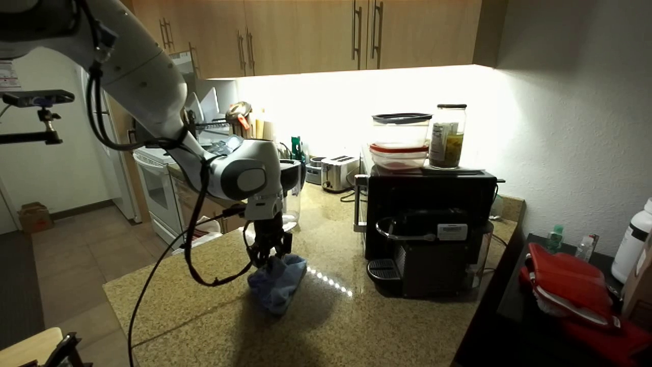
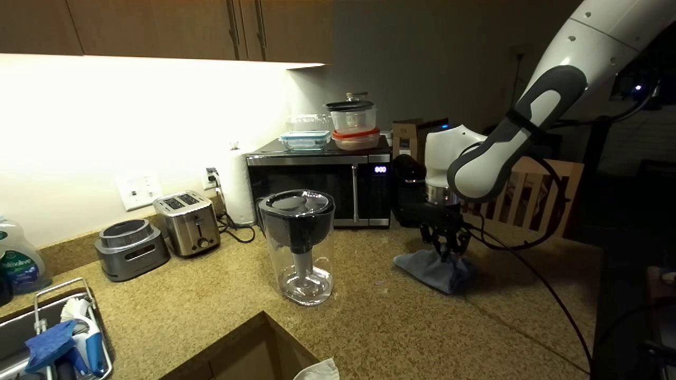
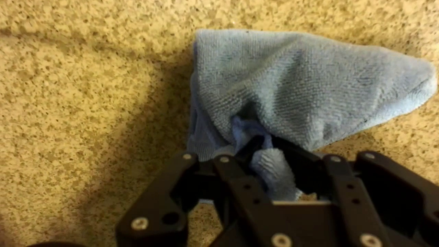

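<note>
Wrist view, read left to right: the speckled desk (image 3: pixel 85 85) is darkened by a shadow; then the squared, layered edge of the blue cloth (image 3: pixel 319 75) is met; then, low in the view, a bunched fold of it is pinched between the fingers of the tool (image 3: pixel 268 141); at right, the cloth is tapered to a rounded end. In both exterior views the cloth is seen on the desk, directly beneath the tool. The material is judged light, limp and not fragile; slipping should be resisted by the napped weave. Little shape would be kept if it were raised, so drooping of the loose parts is to be allowed for. The hold on gathered layers is considered sound; were only the narrow end taken, most of the weight would be left hanging to one side. Not resolved: the underside and inner layers at left; the fingertips, partly buried in the fold; the cloth's near edge, covered by the tool's dark linkages. In an exterior view the pitcher (image 1: pixel 293 204) is partly screened by the arm (image 1: pixel 147 86); in an exterior view, right of the pitcher, the coffee machine (image 2: pixel 408 171) is nearly lost in darkness. Dampness of the cloth cannot be told.
</note>
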Tool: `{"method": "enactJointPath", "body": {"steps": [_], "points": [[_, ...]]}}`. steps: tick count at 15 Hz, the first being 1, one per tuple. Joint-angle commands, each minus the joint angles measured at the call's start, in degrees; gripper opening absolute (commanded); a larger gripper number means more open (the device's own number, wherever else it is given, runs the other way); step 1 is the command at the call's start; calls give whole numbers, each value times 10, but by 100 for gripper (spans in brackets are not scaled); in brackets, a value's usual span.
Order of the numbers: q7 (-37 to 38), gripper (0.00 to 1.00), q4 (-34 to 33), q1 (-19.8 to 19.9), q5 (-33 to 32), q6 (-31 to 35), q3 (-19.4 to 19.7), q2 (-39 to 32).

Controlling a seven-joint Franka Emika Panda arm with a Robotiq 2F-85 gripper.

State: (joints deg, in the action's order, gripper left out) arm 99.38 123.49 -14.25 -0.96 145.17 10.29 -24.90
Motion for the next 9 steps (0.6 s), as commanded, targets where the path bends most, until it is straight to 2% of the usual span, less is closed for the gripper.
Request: {"method": "enactJointPath", "body": {"steps": [1, 8, 9], "points": [[44, 3, 2, 6, -30, -8, 10, -9], [71, 3, -19, 16, -35, -27, 18, -57], [75, 33, -22, 15, -35, -29, 19, -64]]}}
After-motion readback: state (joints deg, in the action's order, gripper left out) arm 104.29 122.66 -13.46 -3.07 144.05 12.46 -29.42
